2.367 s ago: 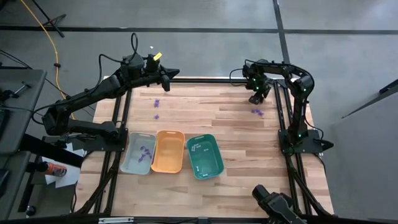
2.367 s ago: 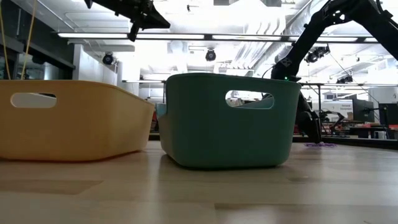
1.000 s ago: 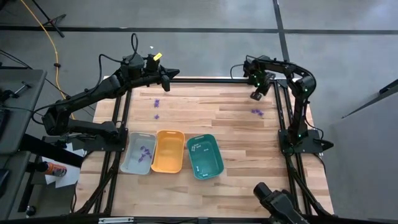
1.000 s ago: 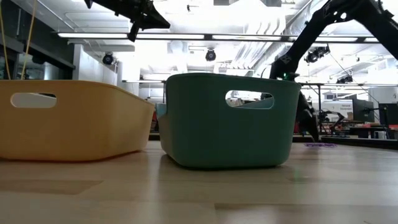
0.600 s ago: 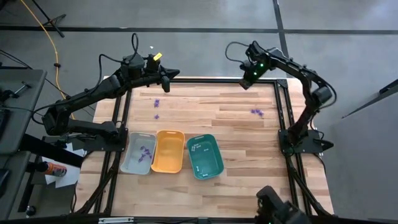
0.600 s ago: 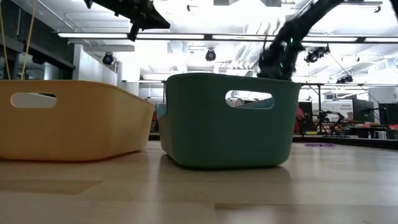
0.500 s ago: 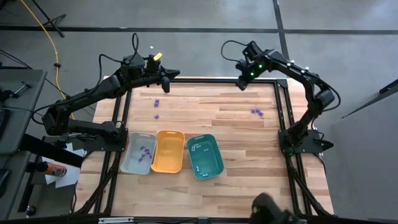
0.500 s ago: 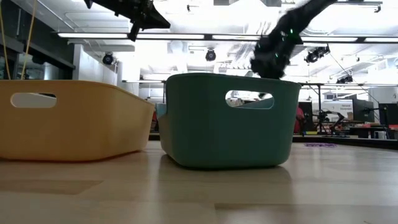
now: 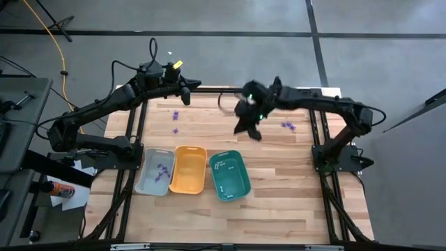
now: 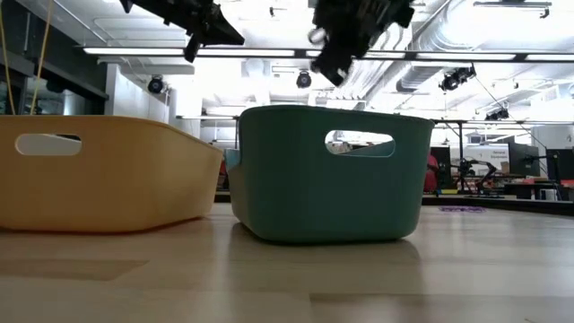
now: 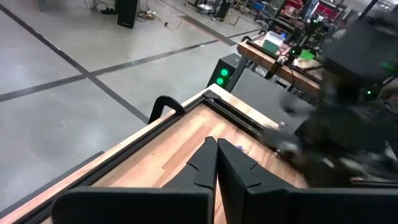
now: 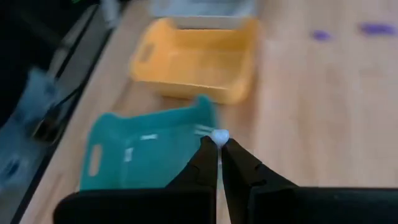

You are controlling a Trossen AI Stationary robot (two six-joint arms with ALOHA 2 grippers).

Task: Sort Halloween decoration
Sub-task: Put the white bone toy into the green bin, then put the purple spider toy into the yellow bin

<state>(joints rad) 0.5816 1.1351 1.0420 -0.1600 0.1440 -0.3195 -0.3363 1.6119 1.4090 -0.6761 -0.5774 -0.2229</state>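
My right gripper point(image 12: 217, 145) hangs above the middle of the table point(image 9: 279, 150), just beyond the teal tray point(image 9: 229, 174), shut on a tiny white piece point(image 12: 219, 136) of Halloween decoration. White stick-like pieces point(image 9: 220, 165) lie in the teal tray. Purple pieces point(image 9: 163, 169) lie in the grey tray point(image 9: 148, 183). Loose purple pieces rest on the wood at the far left point(image 9: 177, 113) and far right point(image 9: 287, 125). My left gripper point(image 9: 187, 89) waits shut, high over the far left corner. My right gripper pinches the white piece between its two fingertips point(image 12: 208, 149); only a small white end point(image 12: 219, 135) shows past them. The fingers slant down from above. The piece is lifted clear of the table, just beyond the teal tray point(image 12: 146, 155).
The orange tray point(image 9: 188, 169) stands between the grey and teal trays near the table's front left. Black frame rails point(image 9: 318, 132) run along the table's left, right and far edges. Bare wood lies to the right of the trays.
My right gripper has risen from the table's far right corner and swung fast toward the left and near edges, toward the teal tray, after closing. The purple pieces at the far right have stayed where they were.
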